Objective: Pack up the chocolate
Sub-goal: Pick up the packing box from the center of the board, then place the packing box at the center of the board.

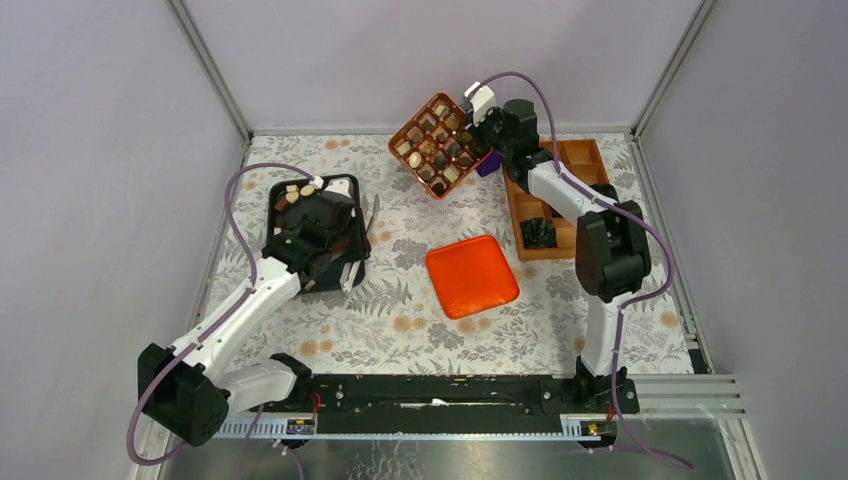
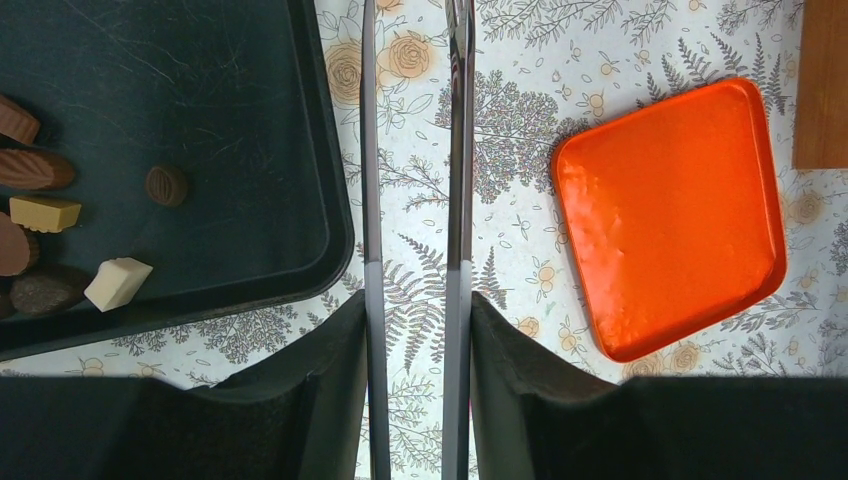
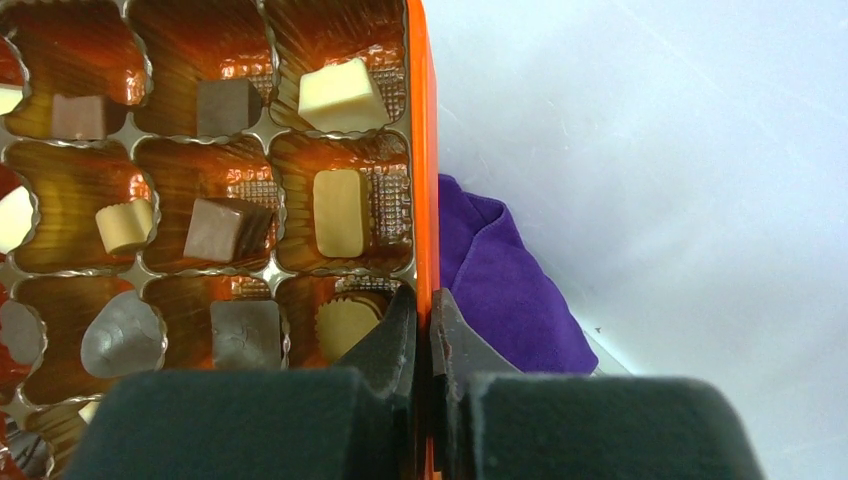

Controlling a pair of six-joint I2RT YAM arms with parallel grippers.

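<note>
- Metal tweezers (image 2: 455,150) are clamped in our left gripper (image 2: 415,340), prongs apart with nothing between them. Their tips are cut off at the wrist view's top edge.
- Loose chocolate (image 2: 117,283) lies left of the prongs in the black tray (image 2: 300,150), nearest our left arm.
- Our right gripper (image 3: 425,330) is closed on the rim of the orange box (image 3: 425,150) at the far side; several of its cups already hold pieces.

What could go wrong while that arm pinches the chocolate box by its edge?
The right fingers pinch only the thin rim of the orange chocolate box; if it slips or tips, chocolate pieces lying loose in its cups could spill. The slim metal tweezers in the left fingers might fumble small pieces from the black tray.
</note>
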